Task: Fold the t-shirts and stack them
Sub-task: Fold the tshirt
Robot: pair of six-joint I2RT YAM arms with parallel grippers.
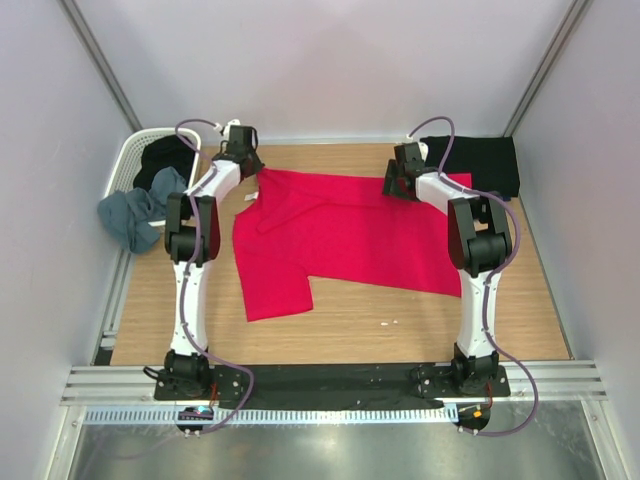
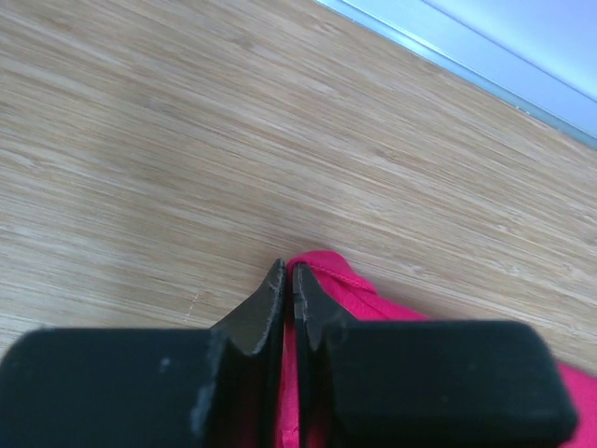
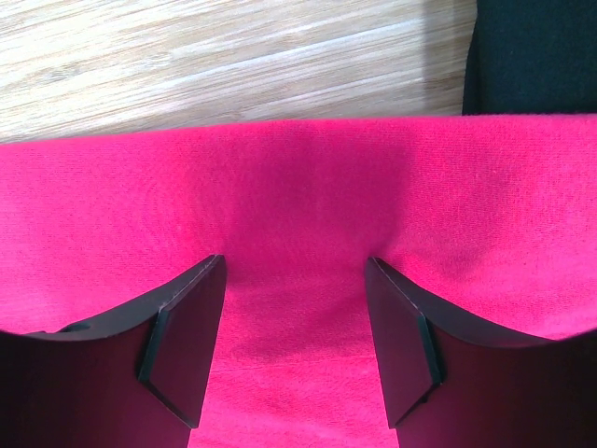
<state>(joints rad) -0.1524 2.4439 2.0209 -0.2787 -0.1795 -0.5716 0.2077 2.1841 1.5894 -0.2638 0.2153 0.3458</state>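
A crimson-red t-shirt [image 1: 340, 235] lies spread on the wooden table. My left gripper [image 1: 255, 168] is shut on its far left corner; the left wrist view shows red cloth [image 2: 340, 285] pinched between the black jaws [image 2: 288, 271]. My right gripper [image 1: 393, 180] is open, its fingers pressed down on the shirt's far right edge [image 3: 298, 187], cloth between them. A black t-shirt [image 1: 480, 162] lies folded at the far right and shows in the right wrist view [image 3: 536, 56]. A grey-blue t-shirt [image 1: 135, 212] hangs over the basket's side, and a black t-shirt [image 1: 165, 158] sits inside.
A white lattice basket [image 1: 130, 160] stands on the table's far left corner. Grey walls close in on three sides. Bare wood [image 1: 400, 320] lies between the red shirt and the arm bases.
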